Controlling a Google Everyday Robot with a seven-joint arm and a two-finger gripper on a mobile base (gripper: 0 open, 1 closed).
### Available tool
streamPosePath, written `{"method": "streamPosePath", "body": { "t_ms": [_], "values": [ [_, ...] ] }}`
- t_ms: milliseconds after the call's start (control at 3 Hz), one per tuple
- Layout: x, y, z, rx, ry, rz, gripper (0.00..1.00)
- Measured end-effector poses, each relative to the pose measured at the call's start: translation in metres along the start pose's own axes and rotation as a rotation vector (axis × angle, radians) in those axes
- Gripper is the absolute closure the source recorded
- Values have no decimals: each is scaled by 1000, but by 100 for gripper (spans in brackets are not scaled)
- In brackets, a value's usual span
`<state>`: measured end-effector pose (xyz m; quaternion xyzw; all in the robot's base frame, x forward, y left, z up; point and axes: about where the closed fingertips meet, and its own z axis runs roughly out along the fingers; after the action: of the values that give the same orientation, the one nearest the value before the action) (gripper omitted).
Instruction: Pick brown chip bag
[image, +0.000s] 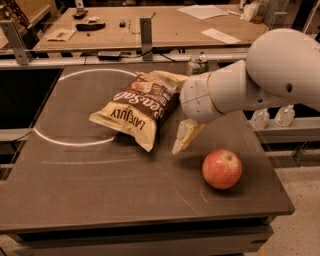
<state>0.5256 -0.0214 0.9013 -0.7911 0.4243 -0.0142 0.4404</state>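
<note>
On dark tabletop (100, 190), crinkly tan-and-dark brown chip bag (135, 110) marked "LATE JULY", wide-spread, empty hand (167, 112) at its end.

Lighting: dim, warm amber cast; brighter on the rear workbench (165, 25). Source overhead: soft shadows under the apple (222, 168) and the brown chip bag (137, 110). Gripper (167, 112), fingers spread at the bag's right edge, shades the table (100, 190). Pale sheen on the arm (280, 70).
</note>
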Motion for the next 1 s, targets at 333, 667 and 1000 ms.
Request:
{"method": "streamPosePath", "body": {
  "t_ms": [333, 667, 1000],
  "values": [
    [1, -5, 15, 25, -17, -36, 0],
    [8, -10, 30, 52, -27, -75, 0],
    [15, -18, 44, 80, -18, -75, 0]
  ]
}}
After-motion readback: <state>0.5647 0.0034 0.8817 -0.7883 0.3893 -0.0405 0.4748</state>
